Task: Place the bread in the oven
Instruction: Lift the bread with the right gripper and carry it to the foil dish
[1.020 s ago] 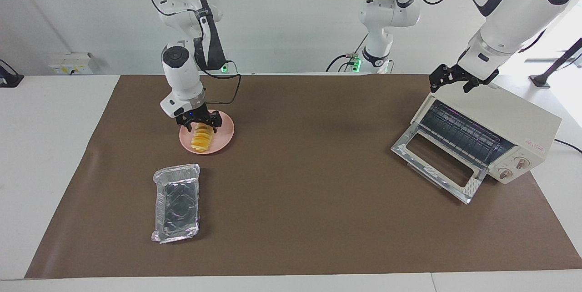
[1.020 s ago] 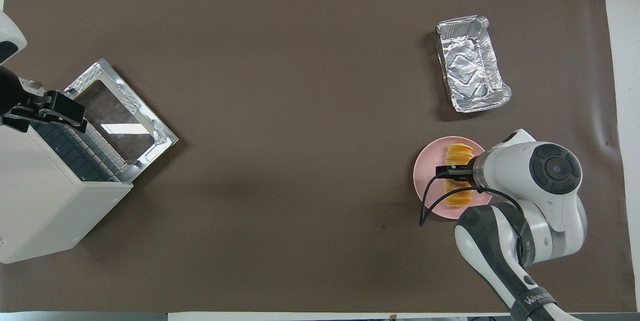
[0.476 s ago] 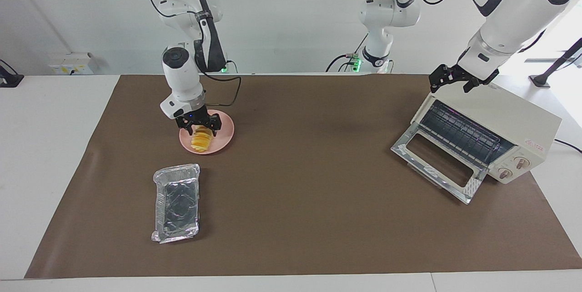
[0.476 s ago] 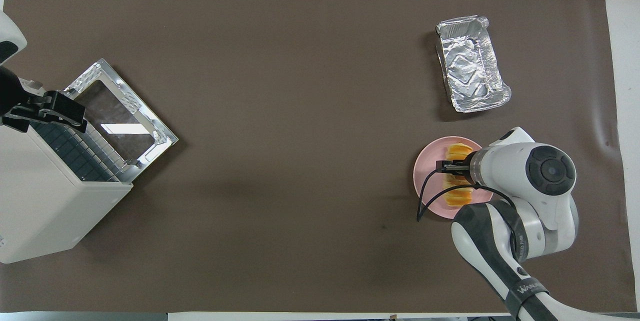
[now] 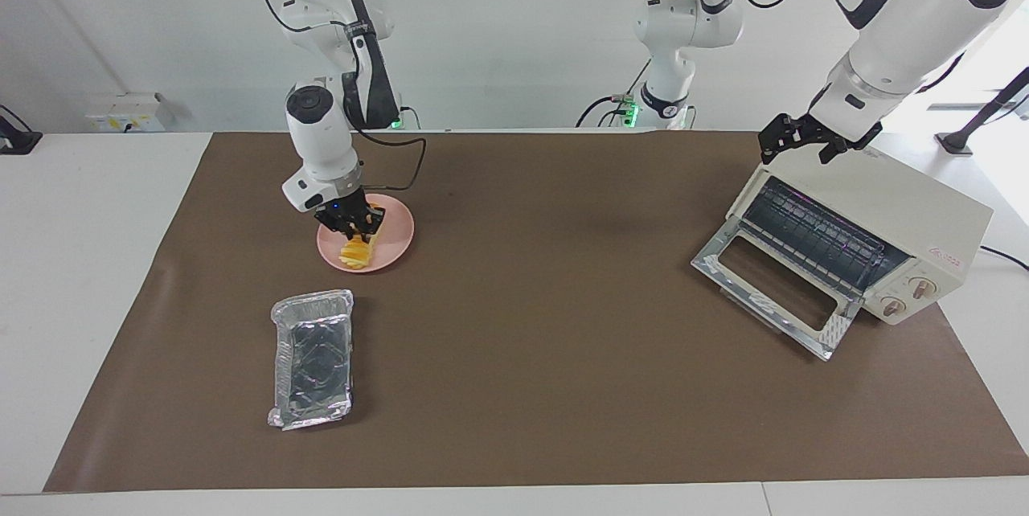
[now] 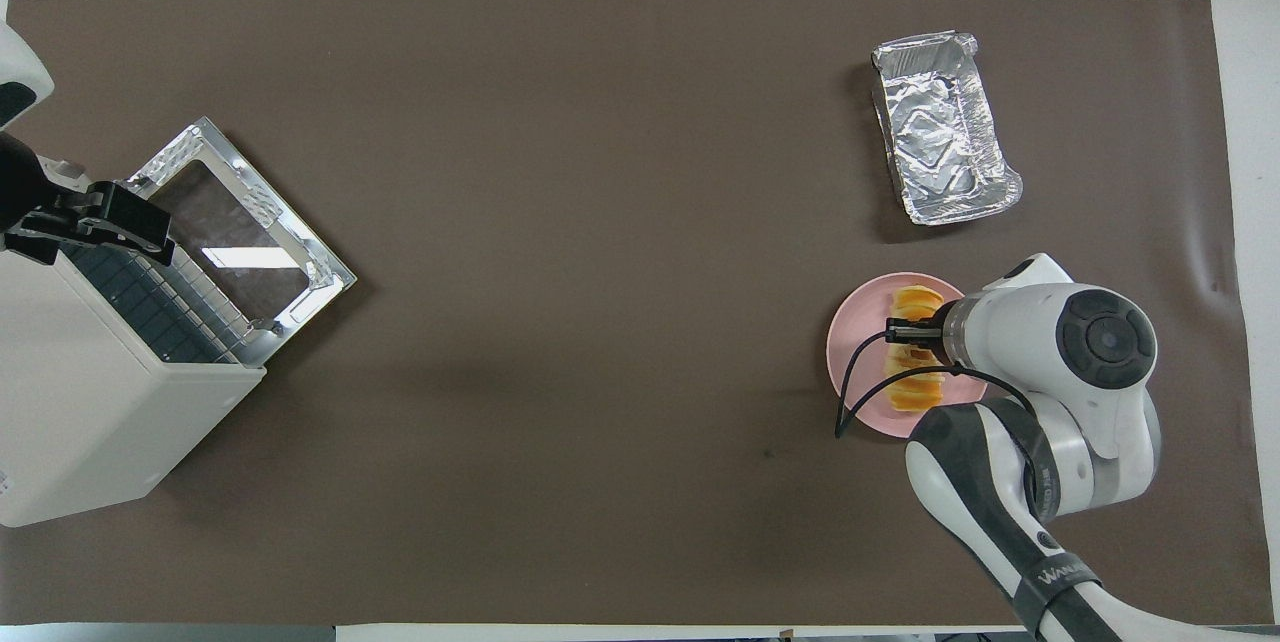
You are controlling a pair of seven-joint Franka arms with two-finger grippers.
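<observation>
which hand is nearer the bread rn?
Right. The right hand is down on the bread on the pink plate, closed on it. The left hand is over the oven, open.

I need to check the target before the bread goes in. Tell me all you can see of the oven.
The oven is a cream-white box, seemingly metal, at the left arm's end of the table, standing askew on the brown mat. Its glass-windowed door with a shiny frame is dropped fully open, showing a wire rack inside. Two round knobs sit on the front panel, and a small red logo on the top. The left gripper, open, is over its top edge; whether it touches cannot be told.
</observation>
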